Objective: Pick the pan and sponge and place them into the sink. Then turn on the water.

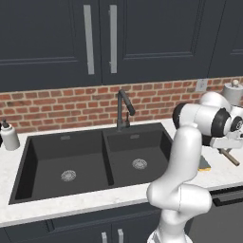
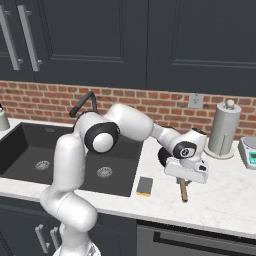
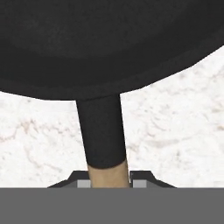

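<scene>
The fingers (image 3: pixel 109 183) are sitting clamped on the pan's handle (image 3: pixel 107 173). In the hand view the two dark tips are pressing in on either side of the pale wooden part, right where it is meeting the round matte black neck running up to the pan (image 3: pixel 109 43). The pan is looking like a big smooth black curve, shallow and rounded. It is resting on the bench (image 3: pixel 175 131), a white marble-looking top with faint brownish veins.

From the right base view, the gripper (image 2: pixel 186 175) is hanging low over the bench to the right of the sink (image 2: pixel 30 145), with the brown handle end (image 2: pixel 183 191) poking out below it toward the front edge. The pan bowl (image 2: pixel 163 156) is barely peeking out as a dark sliver behind the wrist.

The sponge (image 2: pixel 144 185) is lying flat on the bench just beside the sink's right rim, a small yellow block with its dark grey face up, near the handle but apart from it.

The sink is matte black, rectangular, with two basins, a centre divider and a round metal drain (image 1: pixel 139 163) in each. A slim dark gooseneck faucet (image 1: pixel 124 110) is standing behind it against a red brick wall (image 1: pixel 57 107). A smooth grey cylinder with a knob on top (image 2: pixel 223 127) is standing further right.
</scene>
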